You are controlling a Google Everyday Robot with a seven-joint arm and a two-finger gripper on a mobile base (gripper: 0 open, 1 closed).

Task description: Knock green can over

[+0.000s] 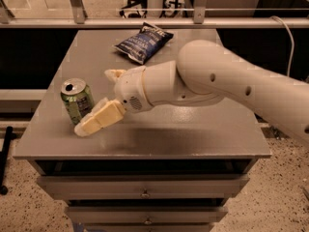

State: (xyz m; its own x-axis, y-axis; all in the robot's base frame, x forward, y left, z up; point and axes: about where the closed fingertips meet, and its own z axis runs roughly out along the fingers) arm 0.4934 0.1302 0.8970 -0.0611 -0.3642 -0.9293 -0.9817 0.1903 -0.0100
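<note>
The green can (76,99) stands upright on the left side of the grey table (203,134), silver top and pull-tab facing up. My gripper (93,101) is right beside it, on its right side. The fingers are spread open: the lower finger (99,119) is held above the table in front of the can's lower part, and the upper fingertip (113,74) sits behind and to the right of the can. I cannot tell whether the lower finger touches the can. The gripper holds nothing.
A dark blue chip bag (143,42) lies at the back middle of the table. My white arm (227,86) spans the table's right half. Drawers (145,193) sit under the tabletop. A metal rail (145,23) runs behind the table.
</note>
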